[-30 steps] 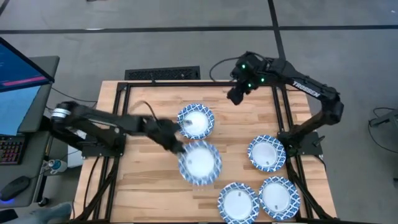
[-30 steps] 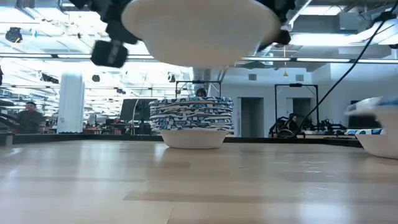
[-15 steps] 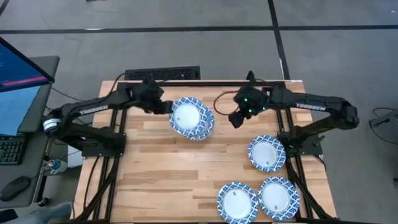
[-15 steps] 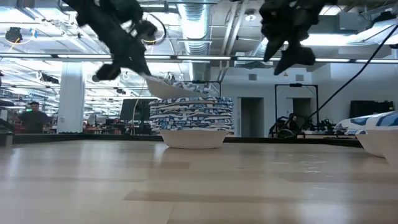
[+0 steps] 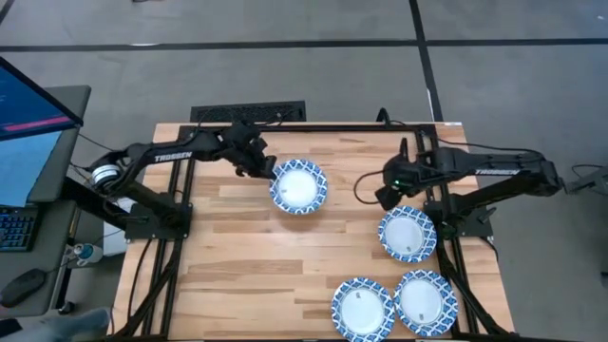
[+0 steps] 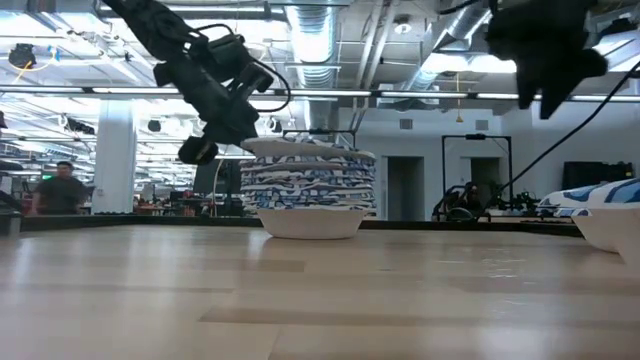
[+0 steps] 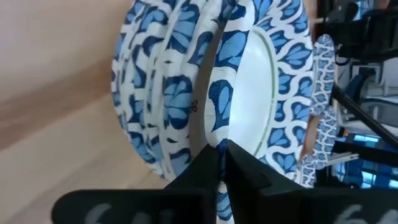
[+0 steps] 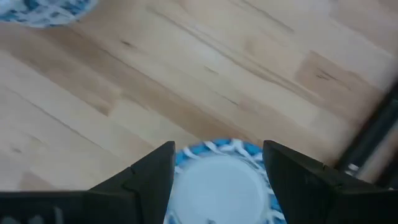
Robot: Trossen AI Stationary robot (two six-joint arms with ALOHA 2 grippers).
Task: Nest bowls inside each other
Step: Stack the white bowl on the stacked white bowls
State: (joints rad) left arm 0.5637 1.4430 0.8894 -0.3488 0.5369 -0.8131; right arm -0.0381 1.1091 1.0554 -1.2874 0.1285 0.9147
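While the left pincer (image 5: pixel 267 171) is pinching the rim of the topmost small round blue-and-white lattice-rimmed bowl (image 5: pixel 298 184), which is sitting on the tall nested stack (image 6: pixel 308 190) at about twelve o'clock on the wooden tabletop (image 5: pixel 237 266), I am worrying about the release. Its fingers (image 7: pixel 214 165) are closed tight on that rim at the stack's nine o'clock edge, so if I pull away before letting go, I am likely dragging the top bowl off-centre or tipping the whole stack. I am judging the stack tall enough to topple from a sideways tug.

The right pincer (image 5: pixel 388 193) is standing wide apart and holding nothing, hovering high above the single bowl (image 5: pixel 408 234) at three o'clock. Coming down off-centre there, I am risking a finger (image 8: pixel 152 171) striking the rim and flipping it. Two more bowls (image 5: pixel 362 308) are lying at five o'clock.
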